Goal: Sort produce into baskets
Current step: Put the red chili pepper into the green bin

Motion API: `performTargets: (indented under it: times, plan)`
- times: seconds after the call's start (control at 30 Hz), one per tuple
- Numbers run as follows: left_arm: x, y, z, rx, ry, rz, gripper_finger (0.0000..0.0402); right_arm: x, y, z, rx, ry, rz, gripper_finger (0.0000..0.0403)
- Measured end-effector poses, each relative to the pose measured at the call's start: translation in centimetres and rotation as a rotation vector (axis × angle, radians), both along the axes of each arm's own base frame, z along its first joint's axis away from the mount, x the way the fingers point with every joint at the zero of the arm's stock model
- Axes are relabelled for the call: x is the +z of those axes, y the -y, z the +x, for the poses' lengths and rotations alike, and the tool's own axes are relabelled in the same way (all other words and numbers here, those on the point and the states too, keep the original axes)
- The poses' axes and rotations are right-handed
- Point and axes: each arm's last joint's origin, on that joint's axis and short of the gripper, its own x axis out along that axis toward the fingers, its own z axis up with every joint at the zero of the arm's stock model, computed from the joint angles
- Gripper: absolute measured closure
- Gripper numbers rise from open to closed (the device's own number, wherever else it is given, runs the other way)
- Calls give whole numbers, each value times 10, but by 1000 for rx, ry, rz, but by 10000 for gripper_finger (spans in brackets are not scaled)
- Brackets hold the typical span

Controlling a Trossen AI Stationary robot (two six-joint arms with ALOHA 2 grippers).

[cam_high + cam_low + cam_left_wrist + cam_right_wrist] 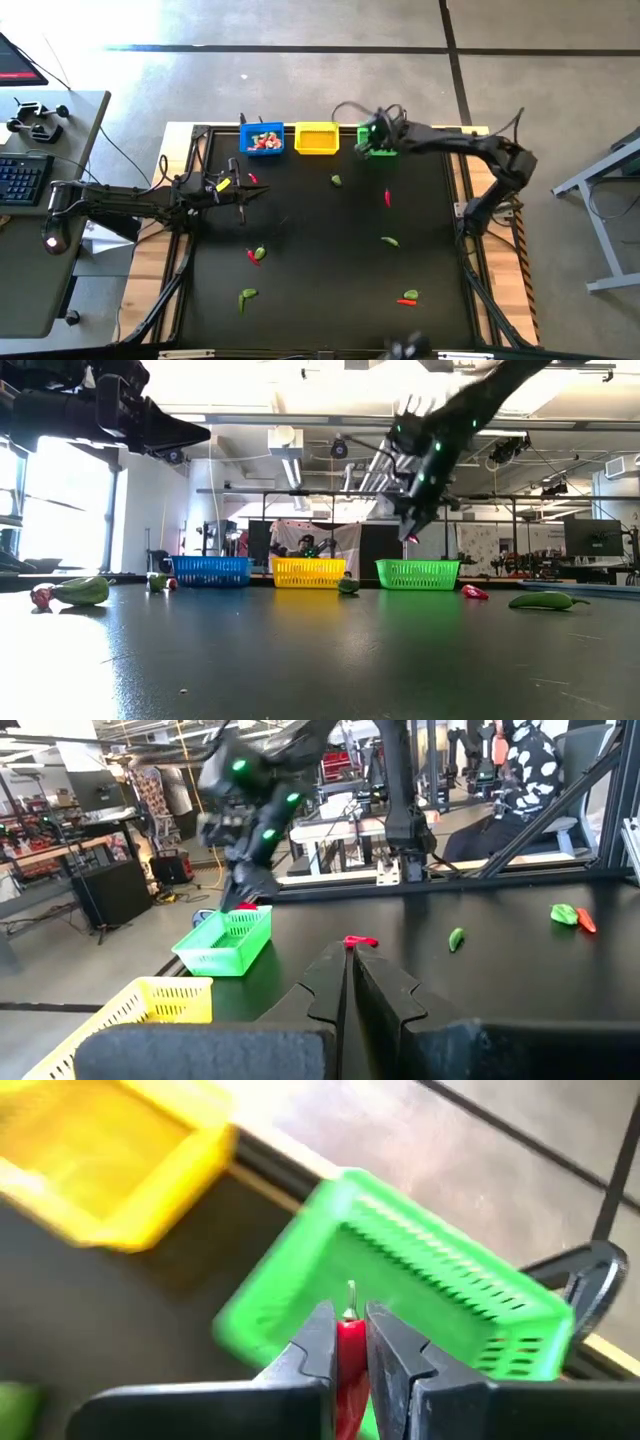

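Observation:
Three baskets stand in a row at the table's far edge: blue (264,139) with produce inside, yellow (316,139) and green (381,150). My right gripper (349,1330) hangs above the green basket (420,1280), shut on a small red piece of produce (348,1348). My left gripper (258,190) waits shut and level over the table's left part, holding nothing. Loose red and green pieces lie on the black tabletop, among them (336,181), (388,197), (389,241), (256,255). My right gripper pinches the red piece (348,1342) between its two fingers, its thin stalk (351,1292) sticking out past the fingertips. The fingers slant down from the table's right side. The piece is lifted clear, over the green basket.
More produce lies near the front of the table: a green piece (247,295) and a green and red pair (408,296). A small red piece (253,178) lies beside my left gripper. A desk with a keyboard (20,178) stands left of the table.

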Motion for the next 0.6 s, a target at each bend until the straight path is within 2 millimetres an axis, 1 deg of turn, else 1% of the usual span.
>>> performTargets:
  times: [0.13, 0.2, 0.27, 0.33, 0.43, 0.6]
  plan:
    - [0, 0, 0, 0, -3, 25, 393, -14, 39, -14, -60, 55, 24, 384]
    - [0, 0, 0, 0, -2, 17, 393, -22, 52, -18, -75, 86, 37, 384]
    - [0, 0, 0, 0, 0, 9, 393, -31, 62, -21, -82, 98, 56, 384]
    - [0, 0, 0, -1, 1, 5, 393, -41, 67, -22, -81, 100, 85, 384]
    - [0, 0, 0, 0, 0, 8, 393, -51, 69, -22, -85, 82, 112, 384]
    - [0, 0, 0, 0, -1, 10, 393, -57, 66, -18, -83, 78, 127, 382]
